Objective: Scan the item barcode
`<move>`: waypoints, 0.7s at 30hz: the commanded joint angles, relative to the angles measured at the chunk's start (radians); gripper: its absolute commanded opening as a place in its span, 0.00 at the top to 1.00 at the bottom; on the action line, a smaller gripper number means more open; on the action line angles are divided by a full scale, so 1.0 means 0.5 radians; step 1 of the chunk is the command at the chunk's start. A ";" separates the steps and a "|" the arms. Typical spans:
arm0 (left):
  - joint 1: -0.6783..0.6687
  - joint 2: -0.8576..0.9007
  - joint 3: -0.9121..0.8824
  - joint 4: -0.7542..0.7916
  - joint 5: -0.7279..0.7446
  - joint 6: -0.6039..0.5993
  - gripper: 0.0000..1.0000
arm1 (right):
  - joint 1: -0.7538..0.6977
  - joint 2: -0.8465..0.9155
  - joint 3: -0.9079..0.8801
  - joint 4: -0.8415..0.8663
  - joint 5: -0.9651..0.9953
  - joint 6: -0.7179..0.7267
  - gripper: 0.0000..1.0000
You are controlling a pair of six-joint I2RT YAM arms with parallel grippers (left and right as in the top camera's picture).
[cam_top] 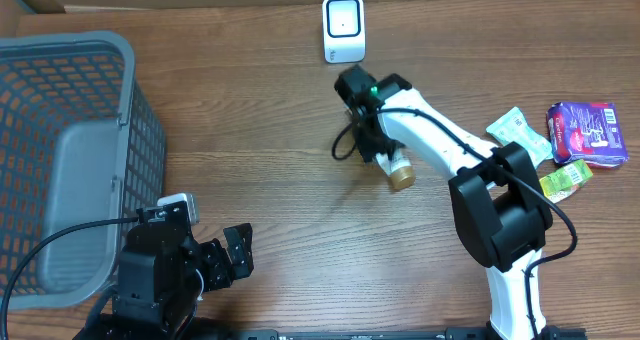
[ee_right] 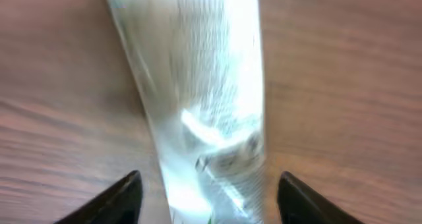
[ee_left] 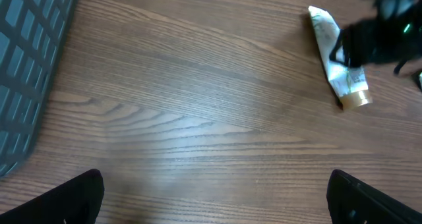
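Right wrist view shows the right gripper (ee_right: 212,201) with jaws apart, straddling the tube (ee_right: 204,99), which lies mid-tabletop just short of the scanner (cam_top: 343,27) at the far edge. The left gripper (ee_left: 214,197) gapes empty. I'd grip the tube's body squarely and leave its printed face clear for the scanner.

Table (cam_top: 270,180): mid-brown wood, fine darker grain running lengthwise.
Basket (cam_top: 60,42): grey plastic, open lattice walls, plain grey rim.
Barcode scanner (cam_top: 343,27): white housing with a darker grey face panel.
Tube (ee_left: 323,29): silvery white with faint grey print, too blurred to read; cap (ee_left: 357,99) tan-gold.
Right arm (cam_top: 440,130): white links, black joints, one green light (cam_top: 373,90) near the wrist.
Left arm (cam_top: 160,270): black throughout.
Packet (cam_top: 587,132): purple, white print.
Pouch (cam_top: 518,130): pale green and white.
Small packet (cam_top: 566,178): yellow-green.
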 commanded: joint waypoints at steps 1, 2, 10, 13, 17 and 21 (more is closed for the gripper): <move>-0.009 -0.022 -0.002 0.000 0.003 -0.013 0.00 | -0.043 -0.013 0.157 0.067 0.086 -0.016 0.26; -0.009 -0.022 -0.002 0.000 0.003 -0.012 0.01 | -0.059 -0.013 0.167 0.112 0.085 -0.015 0.23; -0.009 -0.022 -0.002 0.000 0.003 -0.012 0.01 | -0.159 -0.004 0.058 0.527 -0.140 0.327 0.35; -0.009 -0.022 -0.002 0.000 0.003 -0.013 0.00 | -0.185 0.008 -0.019 0.667 -0.140 0.568 0.71; -0.009 -0.022 -0.002 0.000 0.003 -0.012 0.00 | -0.202 0.010 -0.131 0.802 -0.142 0.809 0.87; -0.009 -0.022 -0.002 0.000 0.004 -0.013 0.00 | -0.201 0.010 -0.220 0.877 -0.291 0.872 0.92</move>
